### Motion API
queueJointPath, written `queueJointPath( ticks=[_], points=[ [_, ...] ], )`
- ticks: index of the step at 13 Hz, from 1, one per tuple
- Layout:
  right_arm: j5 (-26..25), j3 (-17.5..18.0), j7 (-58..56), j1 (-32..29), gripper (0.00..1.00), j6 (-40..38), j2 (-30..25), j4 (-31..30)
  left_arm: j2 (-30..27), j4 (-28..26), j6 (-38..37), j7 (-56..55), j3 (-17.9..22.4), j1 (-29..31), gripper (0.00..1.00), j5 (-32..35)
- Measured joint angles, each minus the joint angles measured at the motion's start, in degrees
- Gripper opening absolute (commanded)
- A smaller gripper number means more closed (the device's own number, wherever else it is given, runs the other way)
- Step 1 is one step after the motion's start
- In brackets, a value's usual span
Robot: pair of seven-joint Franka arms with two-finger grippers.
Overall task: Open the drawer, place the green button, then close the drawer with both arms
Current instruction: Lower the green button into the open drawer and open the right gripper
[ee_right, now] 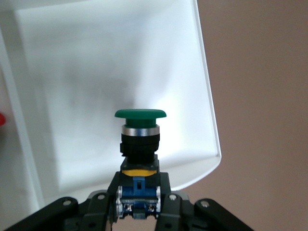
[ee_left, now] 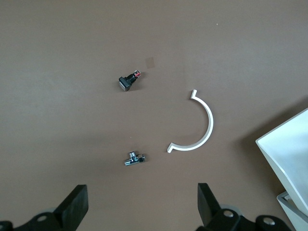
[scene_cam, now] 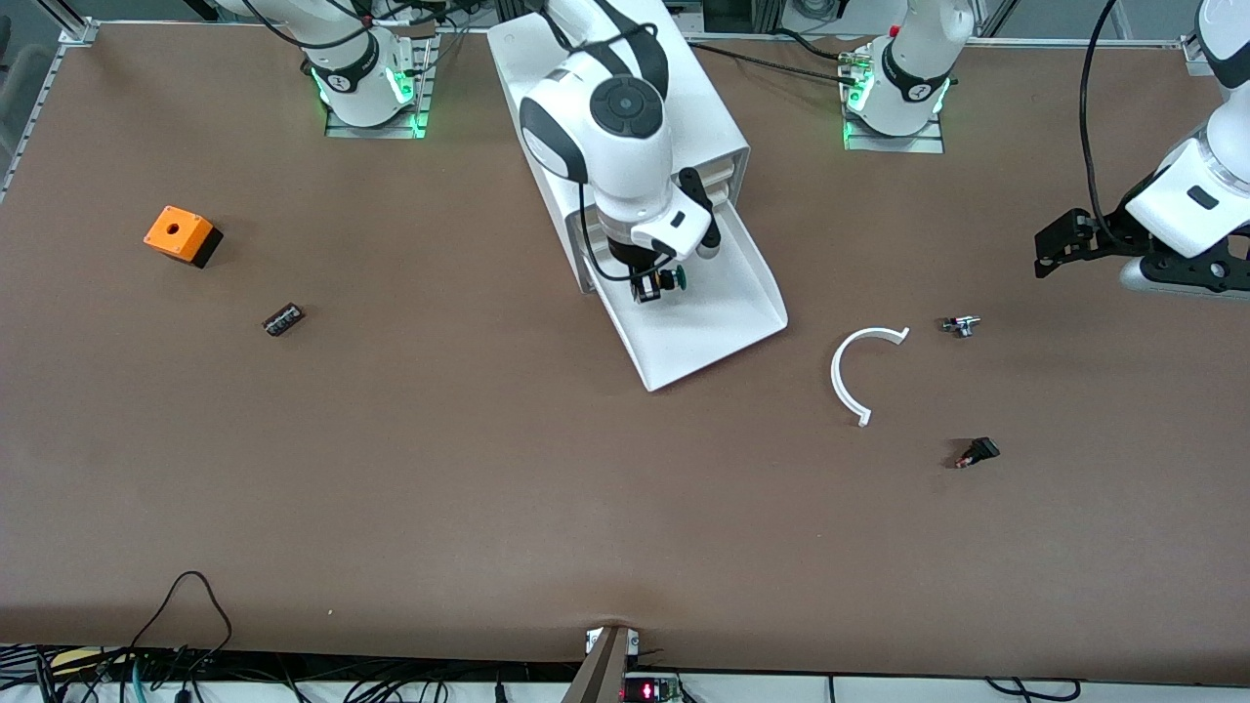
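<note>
The lowest drawer [scene_cam: 723, 312] of the white cabinet [scene_cam: 674, 98] is pulled out, a long shallow white tray. My right gripper [scene_cam: 652, 283] is over the open drawer and is shut on the button [scene_cam: 676, 278]. In the right wrist view the button [ee_right: 140, 139] shows its green cap, black body and blue-yellow band, clamped between the fingers [ee_right: 113, 197], with the drawer's white floor [ee_right: 96, 72] under it. My left gripper [scene_cam: 1060, 244] is open and empty, up in the air at the left arm's end of the table; its fingers [ee_left: 77, 204] show wide apart in the left wrist view.
A white curved strip [scene_cam: 852, 376], a small metal part [scene_cam: 960, 325] and a small black part [scene_cam: 977, 452] lie between the drawer and the left arm's end. An orange box with a hole [scene_cam: 181, 235] and a small dark block [scene_cam: 283, 319] lie toward the right arm's end.
</note>
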Motion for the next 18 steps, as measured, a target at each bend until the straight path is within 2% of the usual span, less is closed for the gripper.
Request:
queueJointPath(
  ticks=[6, 12, 13, 14, 15, 16, 18],
  points=[
    [-0.1, -2.7, -0.3, 4.3, 0.24, 0.3, 7.4, 6.8, 0.0, 0.0, -0.1, -1.9, 0.0, 0.0, 1.00, 0.0],
    [-0.1, -3.8, -1.0, 5.1, 0.25, 3.0, 11.8, 7.7, 0.1, 0.0, -0.2, -2.2, 0.0, 0.0, 1.00, 0.0],
    [-0.1, -3.9, -1.0, 5.1, 0.28, 4.0, 12.2, 7.7, 0.1, 0.0, -0.3, -2.3, 0.0, 0.0, 1.00, 0.0],
    [-0.1, -3.9, -1.0, 5.1, 0.44, 5.0, 12.6, 7.8, 0.1, 0.0, -0.5, -2.3, 0.0, 0.0, 1.00, 0.0],
    [-0.1, -3.9, -1.0, 5.1, 0.67, 5.5, 12.9, 7.8, 0.1, 0.0, -0.6, -2.3, 0.0, 0.0, 1.00, 0.0],
    [-0.1, -3.9, -1.0, 5.1, 1.00, 5.6, 13.0, 7.9, 0.2, 0.0, -0.6, -2.4, 0.0, 0.0, 1.00, 0.0],
    [-0.1, -3.9, -0.9, 5.2, 1.00, 5.6, 13.1, 8.2, 0.2, 0.0, -0.6, -2.4, 0.0, 0.0, 1.00, 0.0]
  ],
)
